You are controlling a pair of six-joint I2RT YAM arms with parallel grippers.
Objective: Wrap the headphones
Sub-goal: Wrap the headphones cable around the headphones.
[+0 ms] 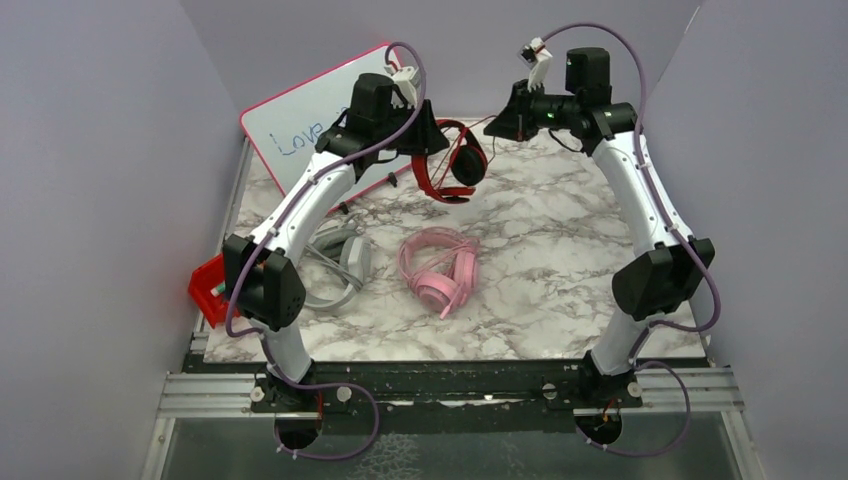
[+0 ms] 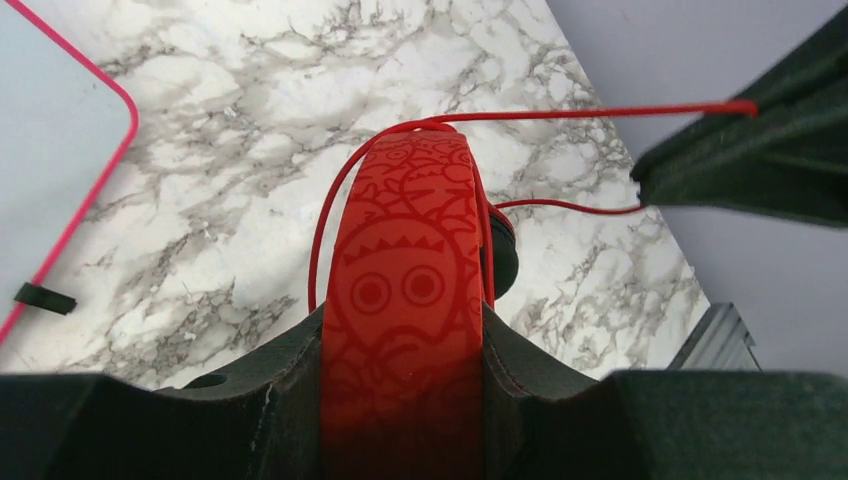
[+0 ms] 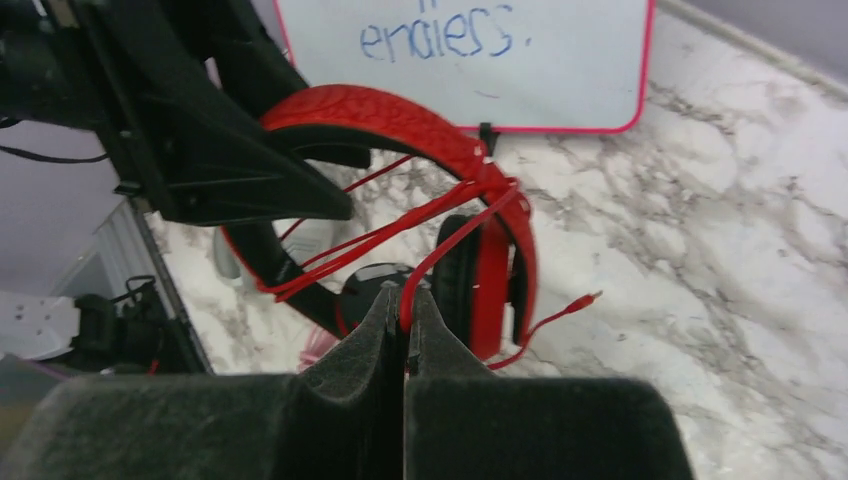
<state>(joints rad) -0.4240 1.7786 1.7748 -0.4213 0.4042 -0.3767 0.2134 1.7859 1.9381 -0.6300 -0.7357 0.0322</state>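
Note:
My left gripper (image 1: 432, 137) holds the red-and-black headphones (image 1: 455, 160) in the air over the back of the table. Its jaws are shut on the patterned red headband (image 2: 405, 270), one on each side. Several turns of the thin red cable (image 3: 345, 248) lie across the band and cups. My right gripper (image 3: 405, 300) is shut on one strand of the cable a little to the right of the black ear cup (image 3: 462, 275). The plug (image 3: 585, 298) dangles free. The pink headphones (image 1: 440, 268) lie mid-table. The grey pair (image 1: 345, 262) lies partly under my left arm.
A pink-framed whiteboard (image 1: 300, 125) with blue writing leans at the back left, close behind the held headphones. A red bin (image 1: 208, 290) sits at the table's left edge. Grey walls enclose the marble table (image 1: 560, 250) on three sides.

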